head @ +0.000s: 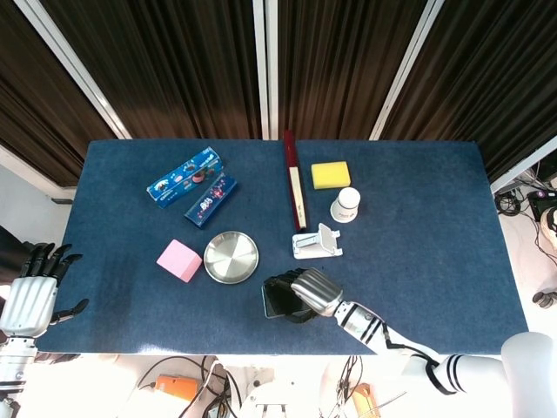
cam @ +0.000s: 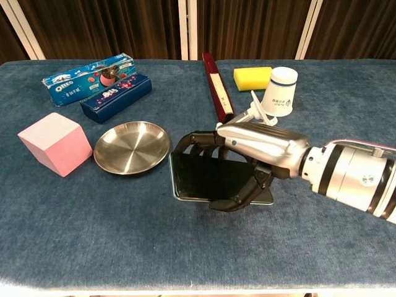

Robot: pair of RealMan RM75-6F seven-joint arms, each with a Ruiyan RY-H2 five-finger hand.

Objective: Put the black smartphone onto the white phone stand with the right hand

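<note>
The black smartphone (cam: 207,179) is in my right hand (cam: 257,148), fingers curled over its far long edge and the thumb under its near edge, screen up and low over the blue cloth. From above, the right hand (head: 315,291) and the smartphone (head: 277,301) sit just in front of the white phone stand (head: 318,243). In the chest view the white phone stand (cam: 256,109) is mostly hidden behind the hand. My left hand (head: 30,293) hangs open off the table's left edge, holding nothing.
A steel plate (cam: 132,146) and a pink cube (cam: 52,142) lie left of the phone. Behind are two Oreo boxes (cam: 86,77), a long red box (cam: 216,93), a yellow sponge (cam: 252,77) and a white cup (cam: 281,90) beside the stand.
</note>
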